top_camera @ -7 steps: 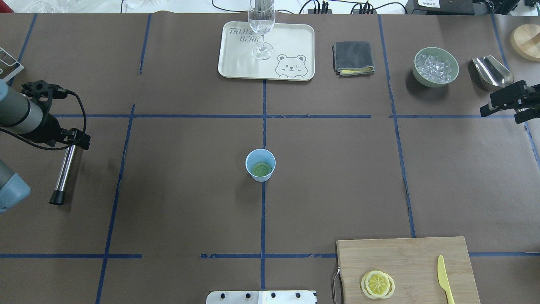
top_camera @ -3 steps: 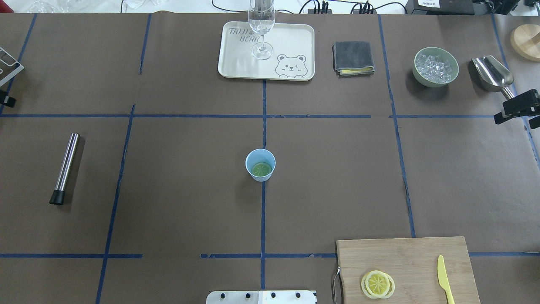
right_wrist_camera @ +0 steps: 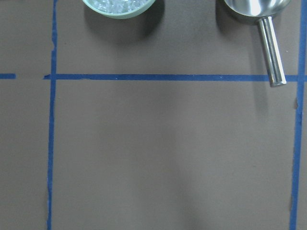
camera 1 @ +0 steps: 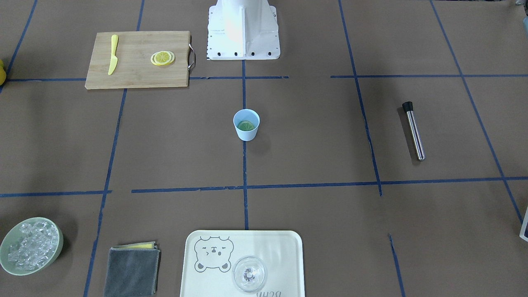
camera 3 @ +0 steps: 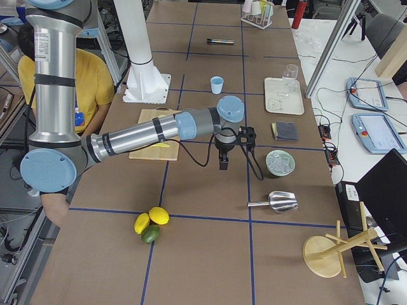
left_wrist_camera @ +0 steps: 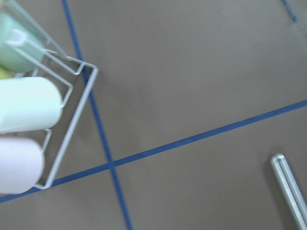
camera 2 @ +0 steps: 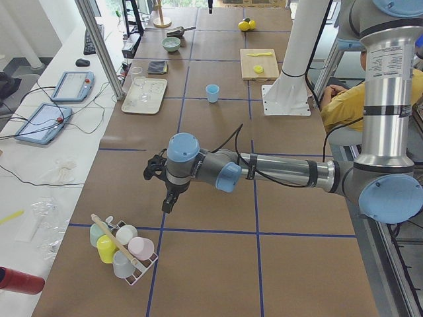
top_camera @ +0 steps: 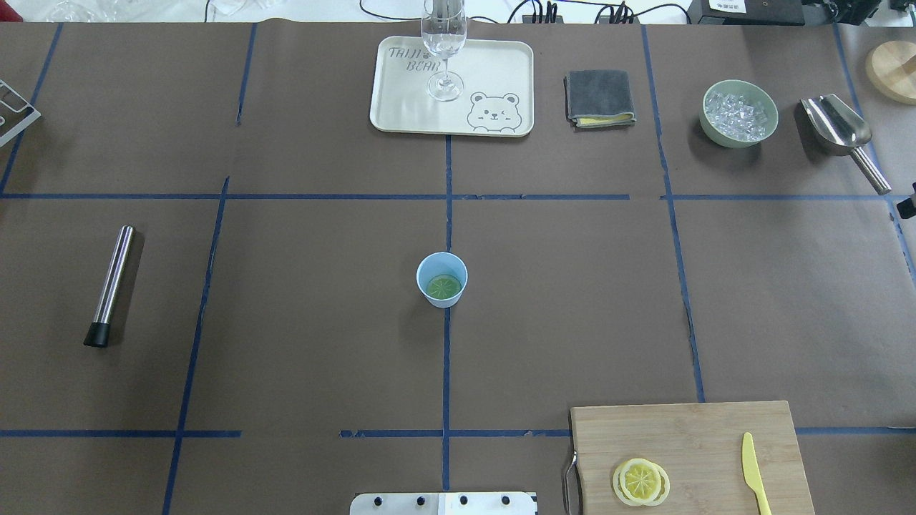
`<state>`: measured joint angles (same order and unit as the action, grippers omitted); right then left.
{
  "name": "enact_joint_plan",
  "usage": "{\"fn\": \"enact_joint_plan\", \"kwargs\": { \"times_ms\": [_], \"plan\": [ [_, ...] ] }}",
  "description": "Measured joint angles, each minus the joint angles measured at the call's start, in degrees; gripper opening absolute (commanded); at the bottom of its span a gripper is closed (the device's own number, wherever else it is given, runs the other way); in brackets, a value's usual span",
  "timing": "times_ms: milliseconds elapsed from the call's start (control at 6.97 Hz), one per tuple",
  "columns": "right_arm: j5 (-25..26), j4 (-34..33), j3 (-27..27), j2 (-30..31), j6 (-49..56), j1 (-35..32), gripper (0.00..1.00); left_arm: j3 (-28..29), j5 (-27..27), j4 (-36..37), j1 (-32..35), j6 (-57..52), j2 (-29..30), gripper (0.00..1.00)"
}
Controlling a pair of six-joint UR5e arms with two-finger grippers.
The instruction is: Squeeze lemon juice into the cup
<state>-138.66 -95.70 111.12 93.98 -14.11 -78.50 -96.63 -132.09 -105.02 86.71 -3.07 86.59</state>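
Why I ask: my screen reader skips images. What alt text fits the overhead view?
A light-blue cup holding a green slice stands mid-table; yellow lemon slices and a yellow knife lie on a wooden board at the near right.

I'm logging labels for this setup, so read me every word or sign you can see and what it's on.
"TAIJI BEAR": printed on the cream tray, partly behind the glass.
Too small to read: left arm sticker, right arm sticker.
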Motion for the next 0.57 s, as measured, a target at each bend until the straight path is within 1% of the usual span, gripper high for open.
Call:
{"fn": "enact_joint_plan", "kwargs": {
  "times_ms": [287,574],
  "plan": [
    [0.98,-2.37,-3.33,0.73,8.64,-2.23,1.0,0.3,-0.11,9.12,2.06,-3.33,0.38,1.0],
    [1.6,-2.3,-6.21,1.31,11.95,-2.89,1.0,0.07,-0.67,18.39,3.52,-3.77,2.77,1.0]
  ]
}}
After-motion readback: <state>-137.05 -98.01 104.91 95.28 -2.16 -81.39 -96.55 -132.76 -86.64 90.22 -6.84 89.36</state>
